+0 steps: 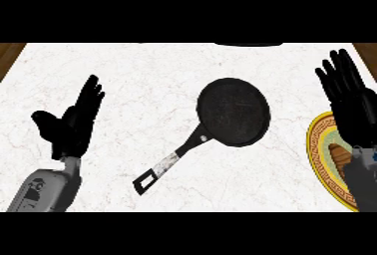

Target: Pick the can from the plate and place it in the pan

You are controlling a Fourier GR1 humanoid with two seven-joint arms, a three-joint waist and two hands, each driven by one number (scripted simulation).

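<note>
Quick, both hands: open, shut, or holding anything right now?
Left hand: open, fingers straight, holding nothing, at the view's left.
Right hand: open, fingers straight, holding nothing, above the plate.

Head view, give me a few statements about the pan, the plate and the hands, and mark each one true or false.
1. The pan holds nothing. True.
2. The pan's handle points to the upper right. False: it runs to the lower left.
3. The plate lies at the right edge, partly under the right hand. True.
4. The left hand is curled round the can. False: it is open, holding nothing; the can is on the plate.
</note>
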